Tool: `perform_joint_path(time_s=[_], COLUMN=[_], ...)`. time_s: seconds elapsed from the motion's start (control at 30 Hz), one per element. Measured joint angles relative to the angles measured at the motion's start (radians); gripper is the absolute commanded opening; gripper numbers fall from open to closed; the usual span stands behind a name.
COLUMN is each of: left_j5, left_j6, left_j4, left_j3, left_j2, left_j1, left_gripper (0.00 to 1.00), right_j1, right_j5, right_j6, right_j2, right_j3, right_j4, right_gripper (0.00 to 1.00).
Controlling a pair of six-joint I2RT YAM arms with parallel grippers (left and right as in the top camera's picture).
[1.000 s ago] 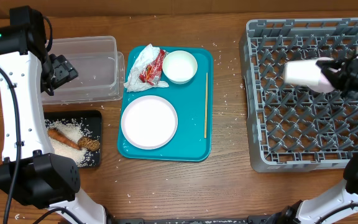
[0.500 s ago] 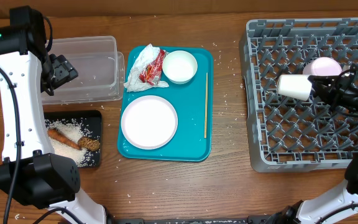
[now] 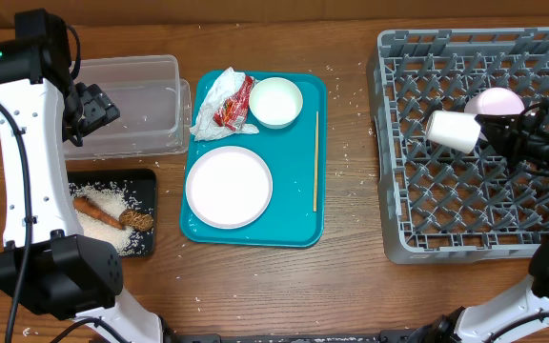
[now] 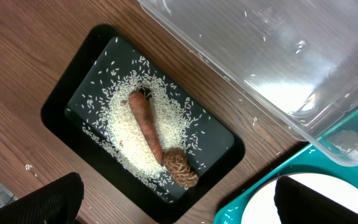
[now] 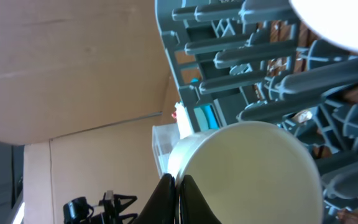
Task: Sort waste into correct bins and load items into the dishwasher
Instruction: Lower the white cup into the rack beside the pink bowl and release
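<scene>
On the teal tray [image 3: 294, 191] lies a snack wrapper [image 3: 234, 103] (print illegible).

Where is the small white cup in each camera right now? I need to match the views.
Overhead: the small white cup lies on its side over the dish rack, upper middle, pinched by the right hand.
Left wrist: not in it.
Right wrist: the cup fills the lower centre, the hand's fingers at its lower-left edge.
Shared landmark: the dish rack, its grey pegs visible overhead and from the right wrist.

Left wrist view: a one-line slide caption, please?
Carrot stick and brown lump lie on rice in the black tray.
</scene>
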Motion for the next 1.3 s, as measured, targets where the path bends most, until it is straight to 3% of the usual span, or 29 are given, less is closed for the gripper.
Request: perform_joint_path(time_s=[0.57, 1.13, 1.3], left_j5=[0.0, 0.0, 0.0], left_j6=[0.0, 0.0, 0.0], left_j4=[0.0, 0.0, 0.0], left_j3=[0.0, 0.0, 0.0], left_j2=[0.0, 0.0, 0.0], left_j1=[0.0, 0.0, 0.0], left_gripper=[1.0, 1.0, 1.0], right_j1=[-0.047, -0.134, -0.106], right_j5=[0.168, 0.28, 0.378], right_j6=[0.045, 0.041, 0.018], right_j2=[-0.013, -0.021, -0.129], right_j3=[0.002, 0.078, 0.113], right_j4=[0.012, -0.189, -0.223], right_gripper=[0.07, 0.13, 0.13])
